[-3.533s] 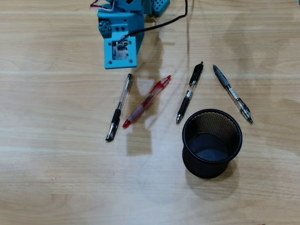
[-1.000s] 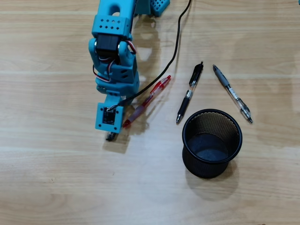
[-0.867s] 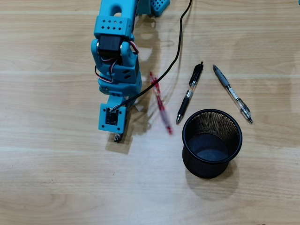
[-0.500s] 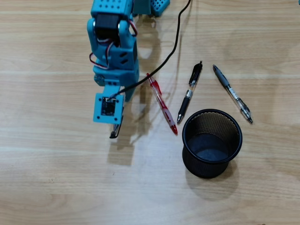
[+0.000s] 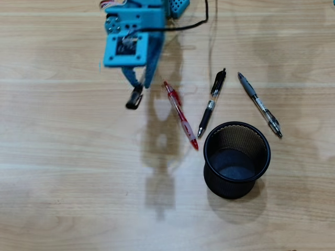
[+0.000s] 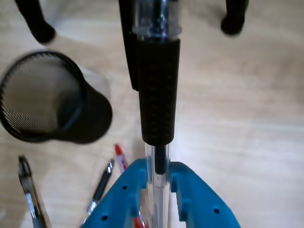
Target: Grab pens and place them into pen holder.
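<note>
**Clear pen aloft in blue gripper, three pens on table**

Clamped between the blue fingers (image 6: 197, 199) of the gripper (image 6: 159, 178) in the wrist view: the clear pen (image 6: 156, 95), transparent barrel pinched at the jaws, ribbed black sleeve running up the middle of the picture, a black clip alongside near the top. Seen from overhead, only the dark end of that pen (image 5: 134, 98) poking out below the gripper (image 5: 137, 78), clear of the wooden table (image 5: 78, 183), the blue fingertips closed around it showing below the arm's square plate.

Lying on the table in the overhead view: red pen (image 5: 180, 115) slanting down to the right, tip near the holder's rim; black pen (image 5: 211, 103) just right of it, tip also close to the rim; grey pen (image 5: 260, 104) farther right, angled the other way. Holder (image 5: 236, 159), round black mesh with solid rim, upright at lower right, nothing inside.

From the wrist: holder (image 6: 47, 97) at left, its mesh wall and side visible, and good lengths of the red pen (image 6: 119, 159), black pen (image 6: 100, 185) and grey pen (image 6: 28, 192) at lower left.
</note>
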You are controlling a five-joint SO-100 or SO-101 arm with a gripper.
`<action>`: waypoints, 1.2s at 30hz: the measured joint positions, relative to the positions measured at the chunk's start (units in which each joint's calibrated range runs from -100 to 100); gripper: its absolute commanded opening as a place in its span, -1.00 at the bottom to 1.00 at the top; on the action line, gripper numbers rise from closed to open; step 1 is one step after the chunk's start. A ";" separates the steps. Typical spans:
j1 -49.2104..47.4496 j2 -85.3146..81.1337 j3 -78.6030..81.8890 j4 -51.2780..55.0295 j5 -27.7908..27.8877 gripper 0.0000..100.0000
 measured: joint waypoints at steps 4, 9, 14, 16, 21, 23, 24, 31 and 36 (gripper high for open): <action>-4.67 -0.93 0.00 -10.44 0.00 -0.96; -11.53 -0.93 0.00 -22.53 0.88 -0.96; -15.72 -0.93 0.09 -34.01 3.59 -0.96; -16.67 -0.34 0.09 -38.67 4.06 -0.96; -18.77 4.25 0.09 -45.58 4.68 -0.96; -19.53 6.29 0.09 -47.73 4.68 -0.96; -19.53 7.22 0.09 -48.77 4.68 -0.96; -19.72 14.70 1.24 -55.07 3.64 -0.96; -19.25 18.01 11.00 -63.88 1.09 -0.96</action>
